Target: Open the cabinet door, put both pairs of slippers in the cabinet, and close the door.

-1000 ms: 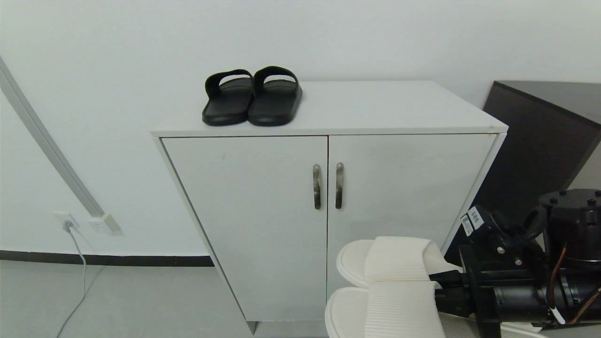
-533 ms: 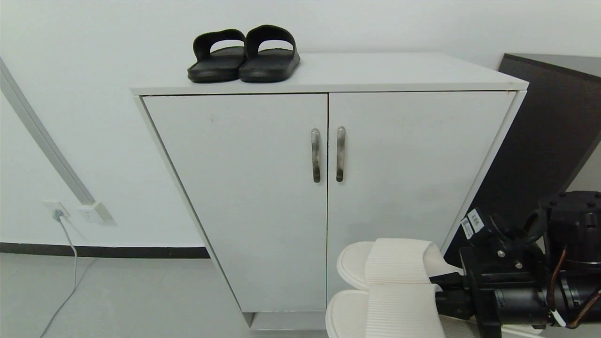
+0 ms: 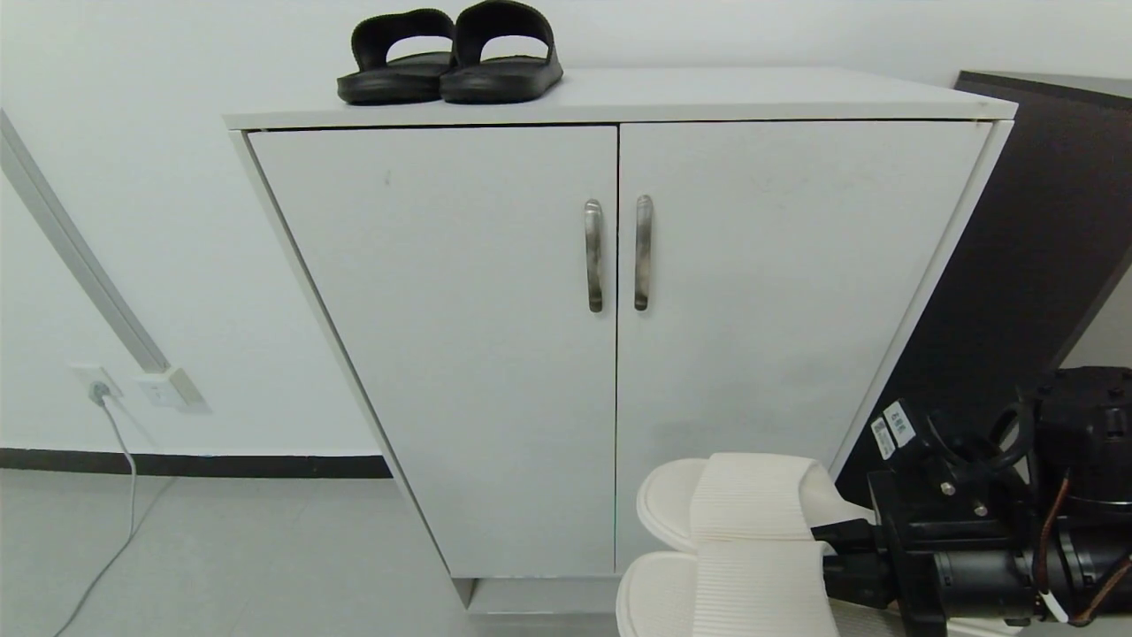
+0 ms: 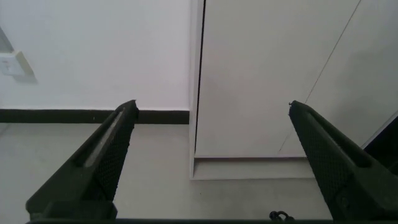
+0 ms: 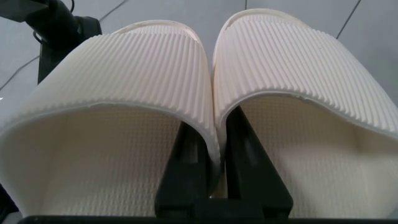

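Tall white two-door cabinet (image 3: 442, 354) at centre frame, both doors shut. Paired metal bar handles (image 3: 593, 255) untouched. Pair of black rubber slide slippers (image 3: 451, 57) on cabinet top, upper left of centre. Pair of cream ribbed slippers (image 3: 752, 548) at lower right, right gripper (image 5: 211, 163) pinched tight on adjoining straps. Left gripper (image 4: 211, 106) spread wide, empty, facing cabinet's lower corner. Judgement: early stage. One pair in hand; door opening, stowing both pairs and closing all left.
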`<state>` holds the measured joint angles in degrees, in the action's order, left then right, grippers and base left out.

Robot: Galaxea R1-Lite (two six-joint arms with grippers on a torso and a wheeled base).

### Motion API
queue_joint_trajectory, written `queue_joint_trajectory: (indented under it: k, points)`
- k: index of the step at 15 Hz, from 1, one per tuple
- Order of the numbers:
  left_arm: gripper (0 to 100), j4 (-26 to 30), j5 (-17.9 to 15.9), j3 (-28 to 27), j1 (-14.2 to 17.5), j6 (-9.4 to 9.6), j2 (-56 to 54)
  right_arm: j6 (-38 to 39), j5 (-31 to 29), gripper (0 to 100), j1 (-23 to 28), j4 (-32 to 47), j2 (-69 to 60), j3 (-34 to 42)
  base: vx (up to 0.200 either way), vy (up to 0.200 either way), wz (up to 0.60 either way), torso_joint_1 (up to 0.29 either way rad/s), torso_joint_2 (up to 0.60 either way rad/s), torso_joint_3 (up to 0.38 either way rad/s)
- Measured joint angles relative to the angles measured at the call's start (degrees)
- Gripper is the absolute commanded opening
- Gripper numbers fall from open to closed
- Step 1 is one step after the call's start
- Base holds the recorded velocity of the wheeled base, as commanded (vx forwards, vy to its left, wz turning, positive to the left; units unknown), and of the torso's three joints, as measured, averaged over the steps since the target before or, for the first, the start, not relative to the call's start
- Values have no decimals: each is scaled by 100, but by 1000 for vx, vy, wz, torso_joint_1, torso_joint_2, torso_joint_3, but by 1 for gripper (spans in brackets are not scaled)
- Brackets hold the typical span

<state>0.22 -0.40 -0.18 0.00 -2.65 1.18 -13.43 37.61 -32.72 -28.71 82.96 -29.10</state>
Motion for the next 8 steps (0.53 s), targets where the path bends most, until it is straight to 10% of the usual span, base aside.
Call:
queue_joint_trajectory:
  k: [6, 8]
  points:
    - [100, -33, -39, -83, 0, -9, 628, 2, -4, 0, 28, -279, -22, 149, 0, 0, 0, 0, 0, 0]
    - [100, -43, -211, -445, -2, -282, 975, 9, -33, 0, 6, -407, -63, 234, 0, 0, 0, 0, 0, 0]
